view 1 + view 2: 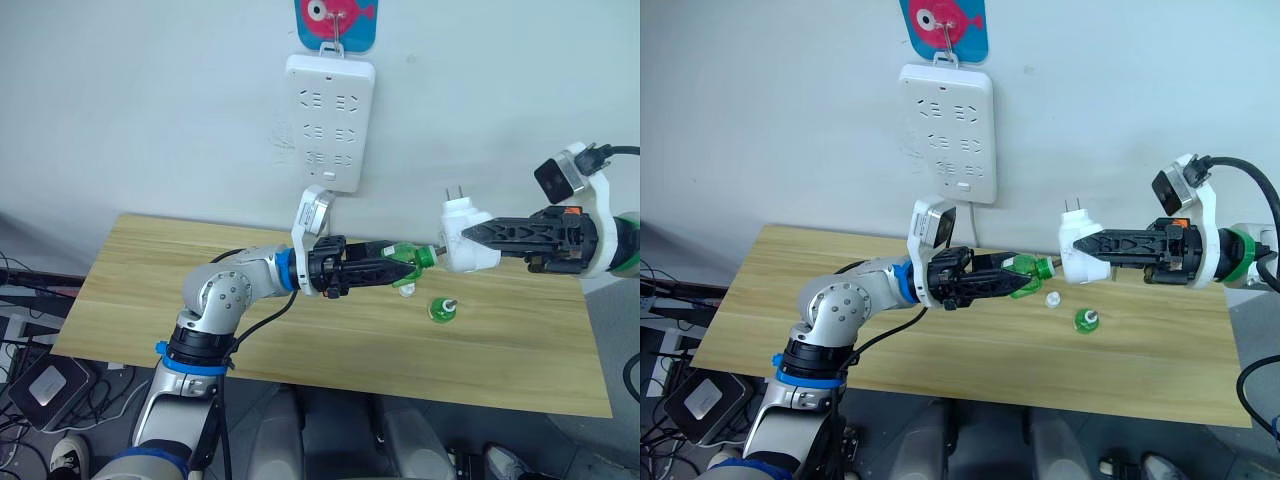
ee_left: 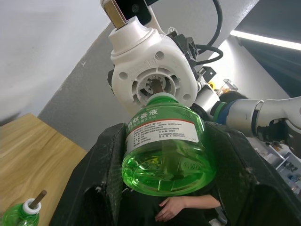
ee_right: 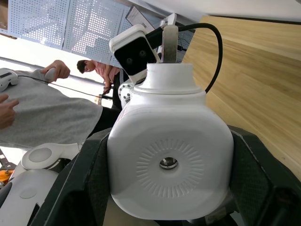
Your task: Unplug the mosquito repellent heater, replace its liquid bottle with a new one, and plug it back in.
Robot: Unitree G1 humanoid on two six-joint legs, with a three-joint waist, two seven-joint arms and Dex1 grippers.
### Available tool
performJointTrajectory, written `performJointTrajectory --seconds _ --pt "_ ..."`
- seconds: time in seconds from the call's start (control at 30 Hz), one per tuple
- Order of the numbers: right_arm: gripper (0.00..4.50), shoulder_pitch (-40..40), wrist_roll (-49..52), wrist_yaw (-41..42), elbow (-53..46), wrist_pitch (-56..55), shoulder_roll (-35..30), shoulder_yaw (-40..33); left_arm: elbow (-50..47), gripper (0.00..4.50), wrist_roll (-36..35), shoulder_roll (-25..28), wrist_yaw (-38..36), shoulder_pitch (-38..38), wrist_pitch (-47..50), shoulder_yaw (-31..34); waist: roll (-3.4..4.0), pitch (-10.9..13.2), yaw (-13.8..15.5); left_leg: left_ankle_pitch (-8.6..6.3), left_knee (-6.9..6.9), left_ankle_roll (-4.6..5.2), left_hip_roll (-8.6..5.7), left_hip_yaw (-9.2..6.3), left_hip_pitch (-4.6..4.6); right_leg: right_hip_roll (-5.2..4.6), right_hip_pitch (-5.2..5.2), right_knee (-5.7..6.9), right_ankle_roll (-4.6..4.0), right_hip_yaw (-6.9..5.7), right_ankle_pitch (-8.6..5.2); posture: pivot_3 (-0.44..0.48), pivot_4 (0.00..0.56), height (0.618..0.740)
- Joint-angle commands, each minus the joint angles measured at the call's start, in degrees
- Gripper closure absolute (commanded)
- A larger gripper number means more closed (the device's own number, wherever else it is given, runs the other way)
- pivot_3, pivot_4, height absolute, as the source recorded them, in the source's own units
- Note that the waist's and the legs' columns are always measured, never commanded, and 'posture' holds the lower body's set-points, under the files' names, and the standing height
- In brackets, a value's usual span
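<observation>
Your right claw (image 1: 462, 241) is clamped on the heater (image 1: 463, 234), up in the air over the table (image 1: 150, 290). Your left claw (image 1: 408, 266) squeezes a green bottle (image 2: 165, 150), neck at the heater's hole. Its white label has small writing. Another bottle (image 1: 442, 309) stands on the table below.

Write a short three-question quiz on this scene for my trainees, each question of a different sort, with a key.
1. True or false: the heater is plugged into the power strip.
2. What does the left pincer hold? A) white cap B) green bottle C) cable
3. Fill in: a second green bottle stands on the ____.

Key: 1 false, the right pincer holds it in the air; 2 B, the green bottle, neck at the heater's socket; 3 table.
</observation>
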Motion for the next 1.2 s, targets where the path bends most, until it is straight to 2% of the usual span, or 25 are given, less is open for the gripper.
performJointTrajectory --seconds 0.03,0.43,0.83,1.2 --pt "1.55 -0.5 1.5 1.2 -1.1 0.1 -0.5 -1.3 -1.9 2.25 0.1 -1.0 -0.8 -0.1 -1.6 -0.4 0.00 0.0 0.0 0.00 0.00 0.00 0.00 0.00 0.00 0.00 0.00 0.00 0.00 0.00 0.00 -0.086 0.325 0.740" --pt "1.55 0.3 1.5 1.1 -3.6 -1.0 -0.6 -0.9 -1.1 2.25 0.9 -3.1 0.5 -1.4 -2.9 0.6 0.00 0.0 0.1 0.00 0.00 0.00 0.00 0.00 0.00 0.00 0.00 0.00 0.00 0.00 0.00 -0.082 0.322 0.740" --pt "1.55 0.0 1.5 -2.8 -12.1 -5.5 -0.2 0.1 -1.5 2.25 2.4 -4.2 -0.6 -1.6 -3.6 -1.1 0.00 0.0 0.0 0.00 0.00 0.00 0.00 0.00 0.00 0.00 0.00 0.03 0.00 -0.01 0.00 -0.086 0.315 0.740" --pt "1.55 -3.0 1.5 1.7 -17.8 -6.4 -1.0 2.7 -1.5 2.25 3.5 -4.6 -1.4 -1.1 -4.1 -1.7 0.01 0.0 -0.1 0.00 0.01 -0.01 0.01 -0.02 0.00 -0.01 0.00 0.02 0.00 -0.02 0.00 -0.094 0.312 0.740"
